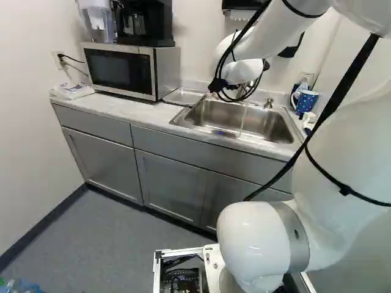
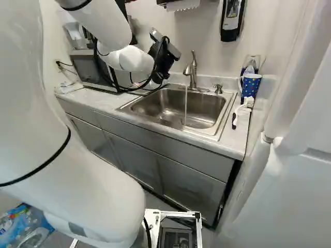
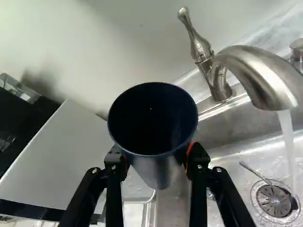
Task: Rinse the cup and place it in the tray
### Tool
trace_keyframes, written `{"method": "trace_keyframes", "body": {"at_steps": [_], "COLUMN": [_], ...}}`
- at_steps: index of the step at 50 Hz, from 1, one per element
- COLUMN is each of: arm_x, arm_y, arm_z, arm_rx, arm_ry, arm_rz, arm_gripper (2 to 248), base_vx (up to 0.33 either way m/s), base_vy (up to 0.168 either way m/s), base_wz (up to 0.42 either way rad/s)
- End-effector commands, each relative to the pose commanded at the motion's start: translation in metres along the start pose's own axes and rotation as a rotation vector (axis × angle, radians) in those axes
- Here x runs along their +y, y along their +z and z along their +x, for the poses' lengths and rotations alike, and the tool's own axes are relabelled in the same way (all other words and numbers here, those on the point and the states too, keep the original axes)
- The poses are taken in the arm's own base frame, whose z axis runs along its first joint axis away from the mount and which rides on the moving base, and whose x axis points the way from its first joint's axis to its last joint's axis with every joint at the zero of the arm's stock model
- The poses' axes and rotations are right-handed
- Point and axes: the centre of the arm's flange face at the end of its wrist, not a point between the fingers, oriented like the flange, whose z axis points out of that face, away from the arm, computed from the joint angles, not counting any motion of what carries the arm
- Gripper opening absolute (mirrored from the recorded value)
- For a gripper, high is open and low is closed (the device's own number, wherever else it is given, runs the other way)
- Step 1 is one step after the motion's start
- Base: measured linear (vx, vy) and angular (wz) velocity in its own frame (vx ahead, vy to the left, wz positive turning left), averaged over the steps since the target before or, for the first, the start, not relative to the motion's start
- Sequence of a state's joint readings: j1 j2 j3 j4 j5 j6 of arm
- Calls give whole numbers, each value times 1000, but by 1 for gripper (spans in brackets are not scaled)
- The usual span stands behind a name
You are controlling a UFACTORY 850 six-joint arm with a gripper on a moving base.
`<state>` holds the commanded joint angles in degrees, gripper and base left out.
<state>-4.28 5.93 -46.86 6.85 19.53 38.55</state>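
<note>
In the right base view my gripper [image 2: 163, 63] is over the back left of the sink, left of the faucet [image 2: 191, 71]; its fingertips are not discernible there. Seen from the wrist, the gripper [image 3: 156, 163] is shut on a dark blue cup [image 3: 152, 118], one finger against each side. The cup's open mouth faces the wrist camera and looks empty. Water runs from the faucet [image 3: 255, 71] into the sink [image 2: 176, 106], beside the cup and not touching it. A shallow metal tray [image 1: 183, 96] lies between sink and microwave, partly in view.
The microwave [image 1: 122, 70] stands left of the tray with a black coffee maker [image 1: 146, 23] on top. Right of the sink are a blue dotted mug [image 2: 250, 85] and a white brush [image 2: 242, 109]. A soap dispenser [image 2: 231, 19] hangs on the wall. A spoon-like utensil lies by the drain [image 3: 273, 201].
</note>
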Motion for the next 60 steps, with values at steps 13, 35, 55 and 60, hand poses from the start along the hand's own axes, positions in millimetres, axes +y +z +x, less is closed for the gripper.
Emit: {"method": "trace_keyframes", "body": {"at_steps": [13, 35, 55, 60], "arm_x": [0, 0, 0, 0], "arm_y": [0, 0, 0, 0], "arm_z": [0, 0, 0, 0], "arm_rx": [0, 0, 0, 0], "arm_ry": [137, 368, 578, 631], "arm_rz": [0, 0, 0, 0], "arm_gripper": [126, 126, 126, 126], "base_vx": [0, 0, 0, 0], "base_vy": [0, 0, 0, 0], "base_wz": [0, 0, 0, 0]}}
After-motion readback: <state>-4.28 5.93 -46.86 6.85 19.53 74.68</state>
